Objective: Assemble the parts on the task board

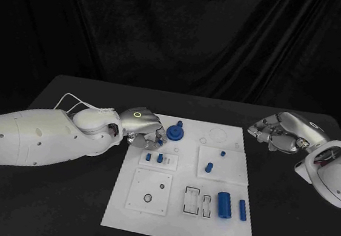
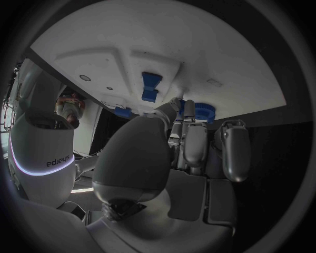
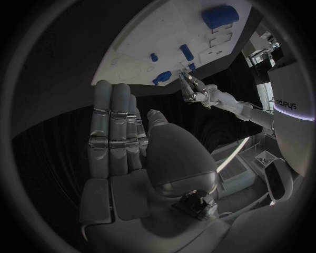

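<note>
- The blue gear-like piece [image 1: 174, 133] sits at the far left part of the white board [image 1: 170, 225], with a short stem that looks to stand upright, so its long axis would point up off the board.
- The left hand [image 1: 140, 129] is right beside that piece, on its left, fingers reaching toward it. The left wrist view shows fingertips [image 2: 187, 113] pinching a small blue piece beside the toothed one.
- It is plainly the nearer hand for the coming move.
- The right hand [image 1: 276, 131] hangs over the dark worktop [image 1: 60, 198] beyond the board's far right corner, well apart from the piece, fingers together and holding nothing.
- Nearer the robot, a thick blue cylinder [image 1: 224, 204] lies flat, its long axis running near to far.
</note>
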Available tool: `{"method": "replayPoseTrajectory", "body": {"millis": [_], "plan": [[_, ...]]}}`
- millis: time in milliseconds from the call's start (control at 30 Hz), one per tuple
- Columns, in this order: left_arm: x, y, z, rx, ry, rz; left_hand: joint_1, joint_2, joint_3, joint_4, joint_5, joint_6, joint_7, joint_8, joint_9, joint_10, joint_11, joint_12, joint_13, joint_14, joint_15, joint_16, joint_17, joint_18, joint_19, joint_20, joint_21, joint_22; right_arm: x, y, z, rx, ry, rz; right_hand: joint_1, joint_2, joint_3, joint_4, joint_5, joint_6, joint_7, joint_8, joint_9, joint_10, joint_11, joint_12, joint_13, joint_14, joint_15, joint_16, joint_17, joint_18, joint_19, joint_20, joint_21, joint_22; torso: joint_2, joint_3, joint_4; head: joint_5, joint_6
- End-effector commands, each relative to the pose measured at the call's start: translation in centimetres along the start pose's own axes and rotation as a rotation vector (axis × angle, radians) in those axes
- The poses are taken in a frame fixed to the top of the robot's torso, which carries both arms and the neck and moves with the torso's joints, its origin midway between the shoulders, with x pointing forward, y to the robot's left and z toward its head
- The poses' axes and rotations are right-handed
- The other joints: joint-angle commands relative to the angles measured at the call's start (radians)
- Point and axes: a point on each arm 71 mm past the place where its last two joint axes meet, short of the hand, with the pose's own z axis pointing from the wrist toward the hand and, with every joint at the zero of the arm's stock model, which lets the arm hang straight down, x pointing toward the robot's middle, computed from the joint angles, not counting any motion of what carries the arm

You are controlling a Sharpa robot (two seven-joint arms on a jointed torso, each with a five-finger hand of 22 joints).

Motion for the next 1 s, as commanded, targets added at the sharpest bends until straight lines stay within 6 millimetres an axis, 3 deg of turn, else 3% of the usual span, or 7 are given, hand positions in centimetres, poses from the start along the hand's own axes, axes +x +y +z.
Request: {"method": "replayPoseTrajectory", "body": {"millis": [33, 1000], "plan": [[0.14, -0.11, -0.02, 0.005, 0.015, -0.005, -0.007, -0.005, 0.001, 0.007, -0.006, -0.007, -0.001, -0.007, -0.002, -0.001, 0.001, -0.005, -0.001, -0.007, 0.003, -0.006, -0.002, -0.005, -0.007, -0.002, -0.007, 0.189, 0.16, -0.05, -0.02, 0.008, 0.009, 0.0, 0.011, -0.001, 0.006, -0.002, 0.005, 0.002, 0.001, -0.004, 0.0, 0.006, 0.002, -0.005, -0.001, 0.037, -0.004, 0.006, 0.001, 0.008, 0.018, -0.005, 0.004, 0.001, 0.0, 0.0007, -0.0002, 0.0, -0.003], [0.41, -0.06, -0.08, -0.006, 0.041, -0.014, -0.012, -0.004, 0.0, 0.019, -0.014, -0.023, -0.004, -0.011, -0.011, -0.009, -0.001, -0.024, -0.006, -0.027, 0.004, -0.03, -0.036, 0.0, -0.023, -0.001, -0.034, 0.181, 0.31, 0.0, 0.08, 0.01, 0.021, 0.001, 0.025, -0.007, 0.016, -0.001, 0.031, 0.001, 0.002, -0.006, -0.001, 0.004, 0.003, -0.013, -0.002, 0.029, -0.003, 0.016, 0.004, 0.007, 0.011, -0.005, 0.005, 0.011, 0.0, 0.0007, -0.0014, 0.004, -0.011]]}}
